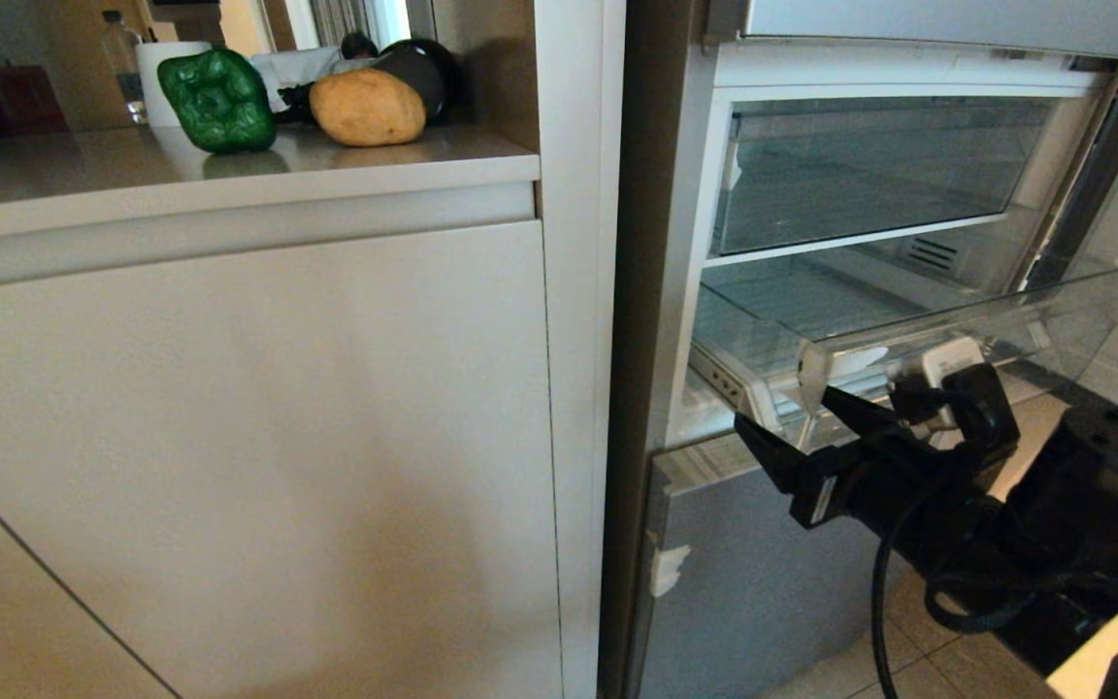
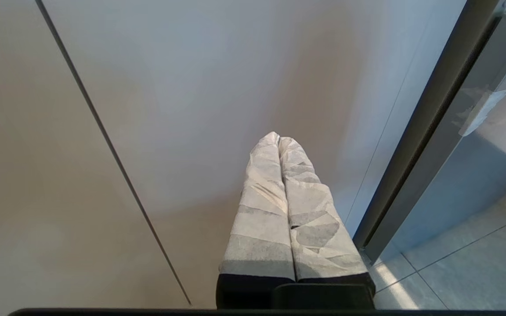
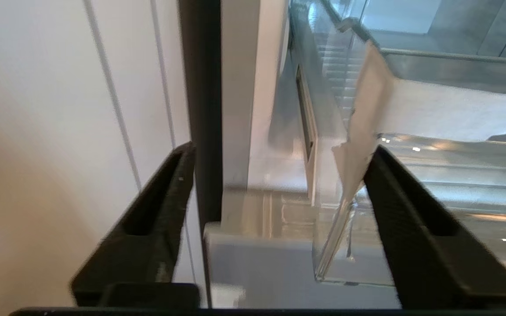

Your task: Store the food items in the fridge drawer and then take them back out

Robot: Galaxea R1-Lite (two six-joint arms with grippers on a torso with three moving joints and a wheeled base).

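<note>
- Right gripper (image 1: 797, 427): jaws apart, empty, at the drawer's (image 1: 908, 335) front corner; drawer stood pulled out.
- Left gripper (image 2: 279, 145): fingers together, parked by the cabinet.
- Pepper (image 1: 219, 100), potato (image 1: 367, 108): on the counter.
- Risk: swinging toward the counter could clip the drawer's lip.

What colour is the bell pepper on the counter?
Dark glossy green; the bell pepper shows best in the head view.

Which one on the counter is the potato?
Find the pale counter left of the open fridge. Two foods sit near its front edge, just apart. The potato is the right-hand one: a smooth tan-brown oval, while the pepper beside it is lumpy, glossy and dark green.
</note>
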